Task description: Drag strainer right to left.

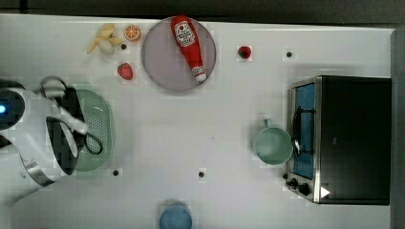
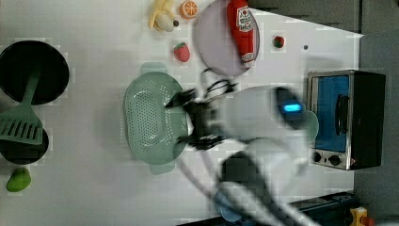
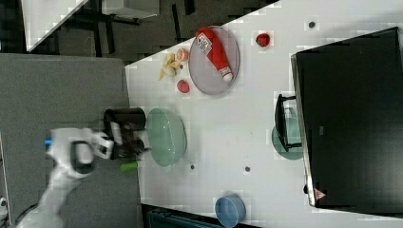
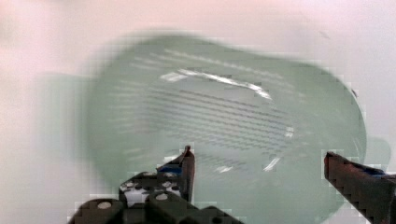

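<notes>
My gripper hangs with its two dark fingers spread wide and nothing between them. Right beneath it lies the strainer, its dotted floor and pale green wall under my fingertips; whether a finger touches the rim I cannot tell.

In the left view my gripper sits at the strainer's right-hand edge, over the rim. In the top view the strainer rests on the white table near the top view's left edge, partly under my arm.

Just past it in the top view are a red strawberry, a banana and an orange slice. Next to them the grey plate carries a ketchup bottle lying on its side. A blue bowl sits at the table's lower edge in the top view.

Far across the table, toward the top view's right, the green mug stands just beside the toaster oven.
</notes>
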Available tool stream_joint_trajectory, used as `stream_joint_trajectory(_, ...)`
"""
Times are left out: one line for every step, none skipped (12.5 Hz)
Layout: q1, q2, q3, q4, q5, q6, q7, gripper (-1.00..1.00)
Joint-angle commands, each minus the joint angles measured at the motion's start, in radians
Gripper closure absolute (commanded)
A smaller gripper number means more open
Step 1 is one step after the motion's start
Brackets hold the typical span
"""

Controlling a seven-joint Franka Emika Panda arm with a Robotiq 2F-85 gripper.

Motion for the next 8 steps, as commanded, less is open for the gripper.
stream_joint_trajectory(-0.080, -0.182, -0.201, 0.057, -0.041, -0.077, -0.317, -1.00)
stream_joint_trajectory(-0.087, -0.225, -0.263, 0.064, -0.086, -0.121, -0.402, -1.00)
stream_joint_trajectory(-0.093, -0.263, -0.320, 0.073, -0.125, -0.159, -0.504, -1.00)
stream_joint_trajectory(-0.099, -0.298, -0.374, 0.083, -0.172, -0.205, -0.615, -1.00)
stream_joint_trajectory(-0.106, -0.329, -0.424, 0.089, -0.213, -0.252, -0.720, -1.00)
stream_joint_trajectory(-0.112, -0.358, -0.469, 0.092, -0.238, -0.289, -0.817, -1.00)
stream_joint_trajectory(-0.117, -0.385, -0.507, 0.092, -0.244, -0.328, -0.899, -1.00)
stream_joint_trajectory(-0.119, -0.410, -0.537, 0.092, -0.244, -0.369, -0.954, -1.00)
